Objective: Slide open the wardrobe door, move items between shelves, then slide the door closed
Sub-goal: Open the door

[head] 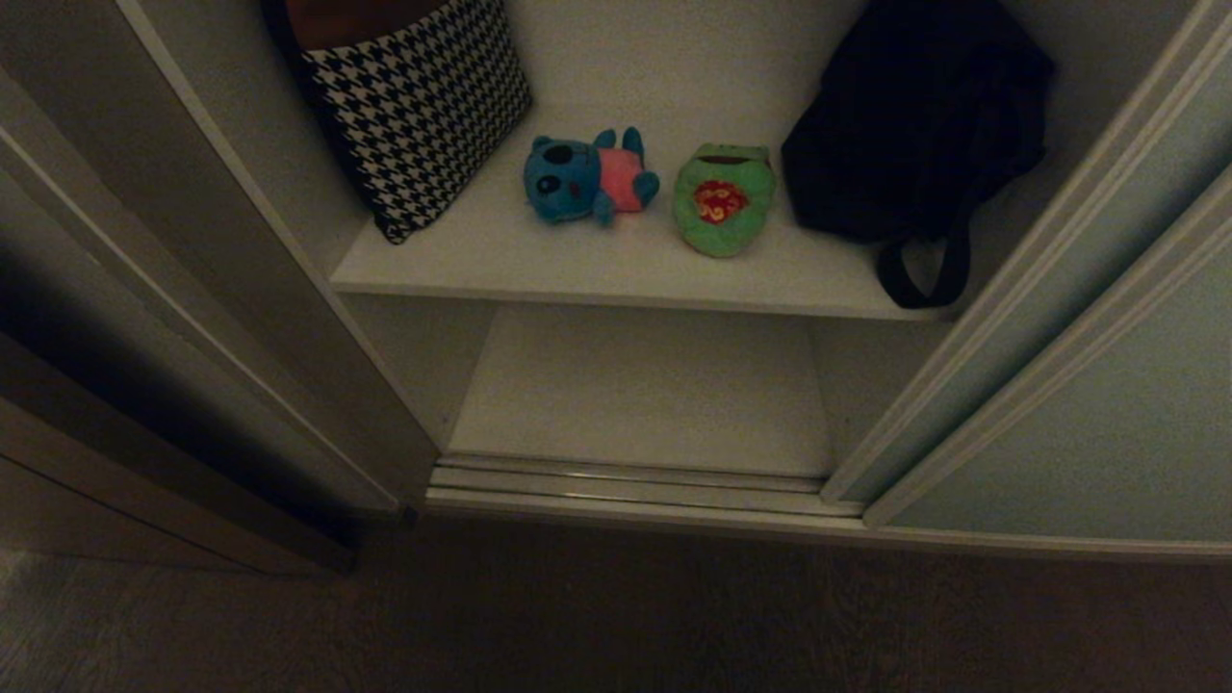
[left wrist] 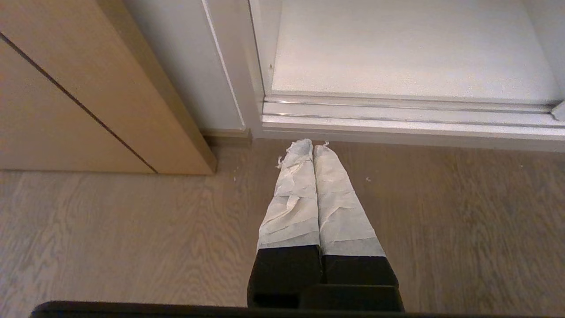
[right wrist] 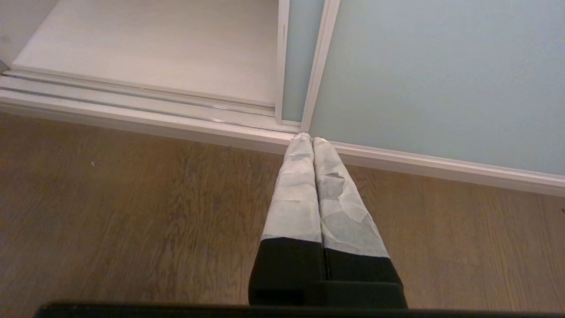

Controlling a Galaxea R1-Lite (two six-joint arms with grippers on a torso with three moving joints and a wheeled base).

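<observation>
Over bare floor at the wardrobe's foot: both grippers pressed together, holding nothing.

Left gripper hangs near the floor rail; right gripper near the sliding wardrobe door, its frame edge pushed right, opening clear. Two shelves: lower shelf bare, upper shelf carrying two toys, teal-blue toy left of green toy, apart. One houndstooth bag far left, one dark bag right.
</observation>
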